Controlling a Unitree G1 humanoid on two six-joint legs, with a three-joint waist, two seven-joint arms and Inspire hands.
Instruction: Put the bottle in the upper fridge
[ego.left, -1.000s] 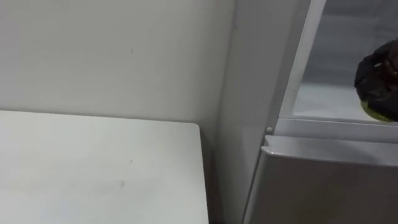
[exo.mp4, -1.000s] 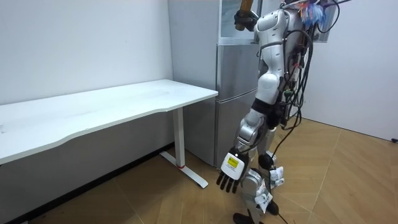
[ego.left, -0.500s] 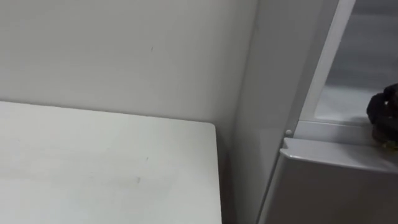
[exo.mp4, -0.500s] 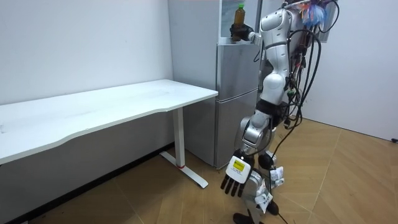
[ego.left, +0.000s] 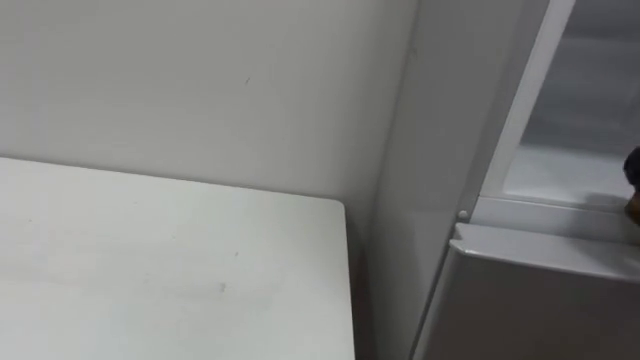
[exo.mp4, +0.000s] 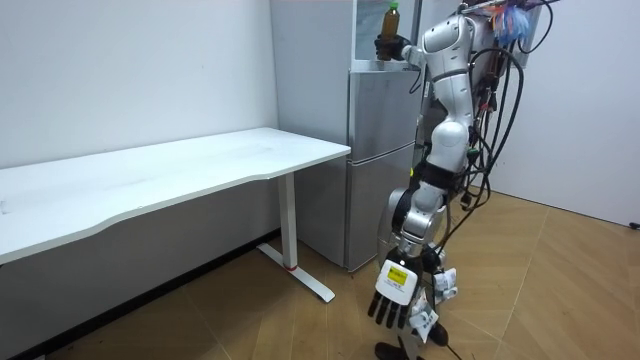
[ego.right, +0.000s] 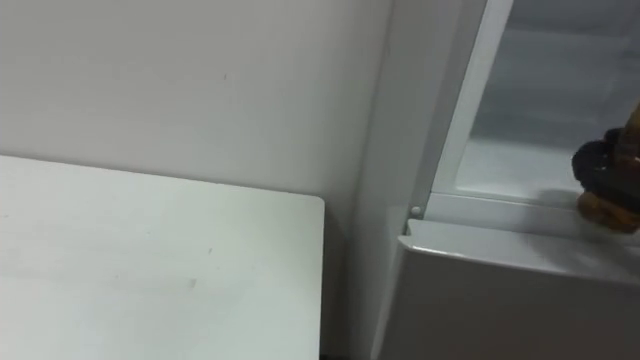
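Two hands are at very different heights. The right hand (ego.right: 598, 165) is raised to the front edge of the fridge's (exo.mp4: 372, 150) upper compartment (ego.right: 520, 150), and its dark fingers are curled round the lower part of the bottle (exo.mp4: 392, 18). The left hand (exo.mp4: 393, 294) hangs low beside the robot's legs, near the wooden floor (exo.mp4: 560, 290), with its fingers straight, pointing down and holding nothing. The bottle stands upright with an amber body and a green top. It is at the mouth of the open upper compartment, just above the sill that separates it from the shut lower door (ego.right: 500, 300). Whether its base rests on that sill cannot be told. In the eye views the held bottle and the hand sit at the far right edge, with the compartment's pale inner floor running away behind them. The robot stands upright close in front of the fridge, which is against the far wall (ego.left: 200, 80). To the left of the fridge, just beside it with a narrow gap between them, is a white table (ego.left: 150, 260). Its right corner lies near the fridge's side panel, and its top stretches away to the left along the wall.
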